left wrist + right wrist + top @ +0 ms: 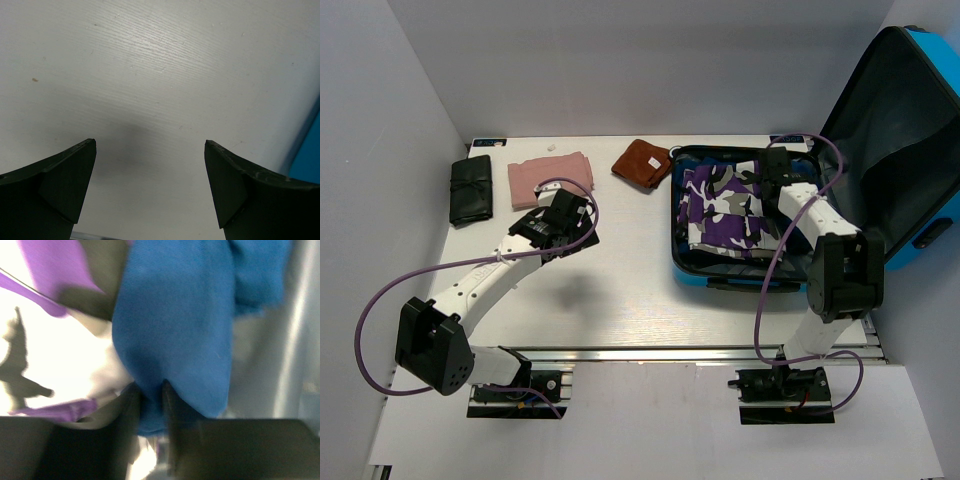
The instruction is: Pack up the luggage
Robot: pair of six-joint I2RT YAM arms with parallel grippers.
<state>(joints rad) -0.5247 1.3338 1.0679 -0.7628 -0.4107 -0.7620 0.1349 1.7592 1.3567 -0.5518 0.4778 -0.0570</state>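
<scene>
The luggage [895, 120] is laid open along the right edge of the desk [620, 300], with its base toward the far right corner and its lid raised beyond that edge, the dark lining turned inward. A purple, white and black camouflage garment [725, 205] is spread in the base. The right gripper [150, 390] is lowered into the right side of the base. Its fingers are pressed onto a fold of blue cloth [175, 315], which is pinched between them next to the garment (the wrist view is blurred, yet the fabric in the narrow gap is plain). The left gripper [150, 145] is held low over bare desk left of centre, with its fingers spread wide. Along the far edge, from the left corner inward, a black folded item [472, 190], a pink folded cloth [550, 178] and a rust-brown cloth [642, 162] are laid apart from one another. The rust-brown cloth is just beside the luggage.
</scene>
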